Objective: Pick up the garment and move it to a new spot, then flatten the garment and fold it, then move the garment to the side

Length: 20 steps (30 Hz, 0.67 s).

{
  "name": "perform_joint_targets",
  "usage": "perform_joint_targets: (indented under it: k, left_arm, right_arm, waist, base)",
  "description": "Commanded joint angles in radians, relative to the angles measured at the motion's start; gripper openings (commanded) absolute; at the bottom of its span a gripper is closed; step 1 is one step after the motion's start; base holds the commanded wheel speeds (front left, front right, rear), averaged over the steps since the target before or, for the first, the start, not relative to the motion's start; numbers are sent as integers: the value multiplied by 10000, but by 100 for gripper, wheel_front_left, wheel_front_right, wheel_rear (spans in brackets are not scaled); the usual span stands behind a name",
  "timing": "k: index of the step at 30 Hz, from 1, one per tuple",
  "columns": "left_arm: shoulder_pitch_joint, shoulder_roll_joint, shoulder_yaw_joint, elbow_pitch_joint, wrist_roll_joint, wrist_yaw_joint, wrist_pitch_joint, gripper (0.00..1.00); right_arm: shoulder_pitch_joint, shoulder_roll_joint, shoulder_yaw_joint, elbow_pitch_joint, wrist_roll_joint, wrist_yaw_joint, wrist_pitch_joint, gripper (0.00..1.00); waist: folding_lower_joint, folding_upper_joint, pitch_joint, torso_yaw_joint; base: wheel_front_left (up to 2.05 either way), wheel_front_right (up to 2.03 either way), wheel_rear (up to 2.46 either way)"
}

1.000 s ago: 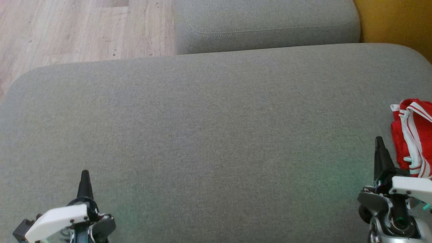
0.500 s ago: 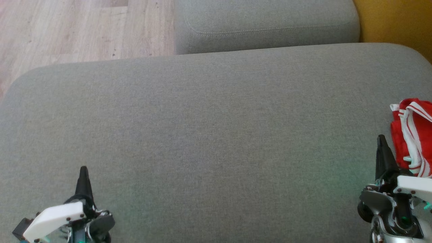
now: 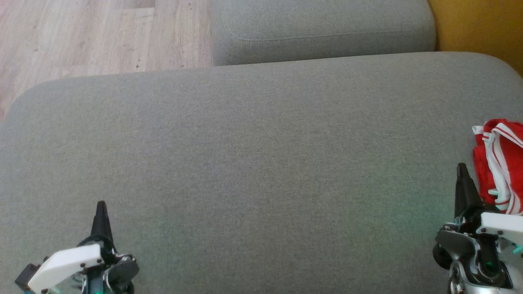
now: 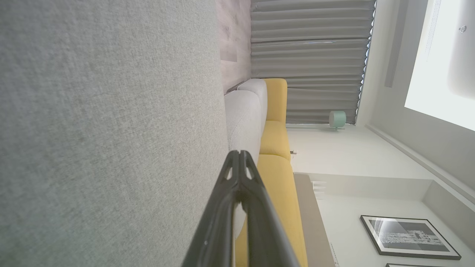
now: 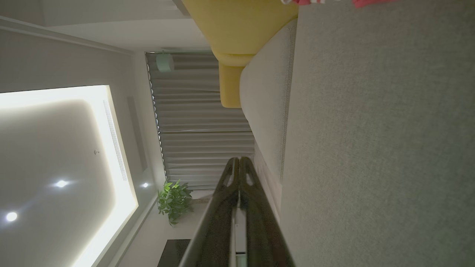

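We see the red garment (image 3: 496, 163) with white stripes bunched at the right edge of the grey cushion (image 3: 261, 155). Our right pincer (image 3: 461, 168) is just beside it, fingers pressed together and holding nothing. Our left pincer (image 3: 100, 206), also pressed together and empty, is over the cushion's near left part.

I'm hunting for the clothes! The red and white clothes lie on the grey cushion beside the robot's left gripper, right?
Wrong side. The red and white clothes lie on the grey cushion beside the right gripper, as the head view shows.
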Motion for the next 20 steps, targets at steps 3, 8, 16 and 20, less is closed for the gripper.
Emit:
perform_joint_targets:
  k: [3, 8, 16, 20]
  left_arm:
    - [-500, 74, 403, -371, -53, -67, 73, 0]
    - [-500, 74, 402, -372, -53, -67, 73, 0]
    - [-500, 74, 402, -372, -53, -67, 73, 0]
    - [-499, 74, 402, -372, -53, -67, 73, 0]
  right_arm:
    - [-173, -53, 201, -414, 70, -7, 60, 0]
    - [-173, -53, 201, -414, 70, -7, 59, 0]
    - [-173, -53, 202, -414, 70, -7, 59, 0]
    - [-173, -53, 202, -414, 70, -7, 59, 0]
  waist:
    - [0, 0, 0, 1]
    - [0, 0, 0, 1]
    - [0, 0, 0, 1]
    - [0, 0, 0, 1]
  base:
    - [0, 0, 0]
    - [0, 0, 0]
    - [0, 0, 0]
    - [0, 0, 0]
